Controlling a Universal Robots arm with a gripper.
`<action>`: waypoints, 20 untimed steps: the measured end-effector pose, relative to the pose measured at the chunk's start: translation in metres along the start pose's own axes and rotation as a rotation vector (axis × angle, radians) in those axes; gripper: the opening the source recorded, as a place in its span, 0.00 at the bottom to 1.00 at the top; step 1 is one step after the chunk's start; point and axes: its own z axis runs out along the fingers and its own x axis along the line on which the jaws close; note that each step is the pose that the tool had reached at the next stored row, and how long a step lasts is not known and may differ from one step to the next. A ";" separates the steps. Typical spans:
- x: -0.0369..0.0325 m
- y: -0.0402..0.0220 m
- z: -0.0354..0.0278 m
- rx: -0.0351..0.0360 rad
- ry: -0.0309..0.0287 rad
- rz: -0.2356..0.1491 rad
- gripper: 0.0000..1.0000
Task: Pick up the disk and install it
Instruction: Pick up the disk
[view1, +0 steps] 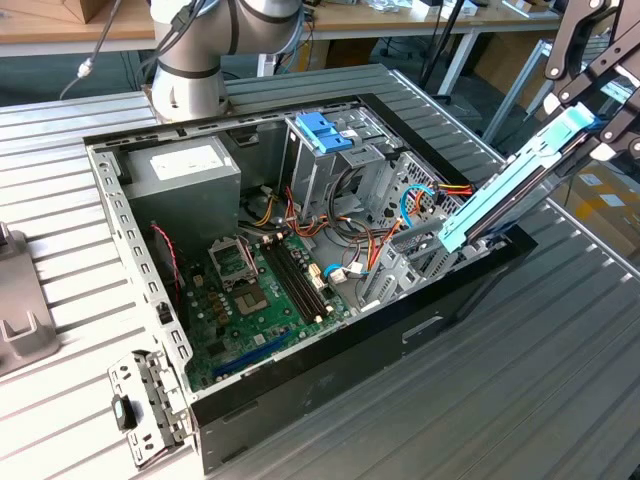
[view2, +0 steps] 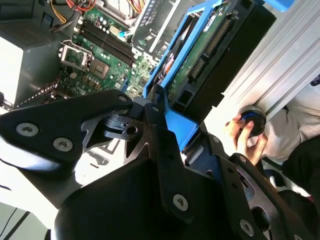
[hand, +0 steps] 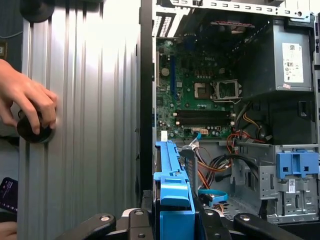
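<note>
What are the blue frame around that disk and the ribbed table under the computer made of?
The frame on the disk looks like moulded plastic: light blue, matte, with soft rounded edges. The table seems to be aluminium: pale grey, ribbed, with a brushed sheen that catches the light.

You are looking at an arm (view1: 192, 62) of rounded silver-grey joint housings with thin dark cables alongside, ending in a gripper (hand: 172, 212) of matte black linkage plates studded with bright round screws.
</note>
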 end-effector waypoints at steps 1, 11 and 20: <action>-0.0013 -0.0026 0.0002 -0.0001 0.0000 0.000 0.37; -0.0088 -0.0178 0.0009 -0.0003 0.0000 0.000 0.37; -0.0160 -0.0344 0.0018 -0.0008 0.0000 0.000 0.37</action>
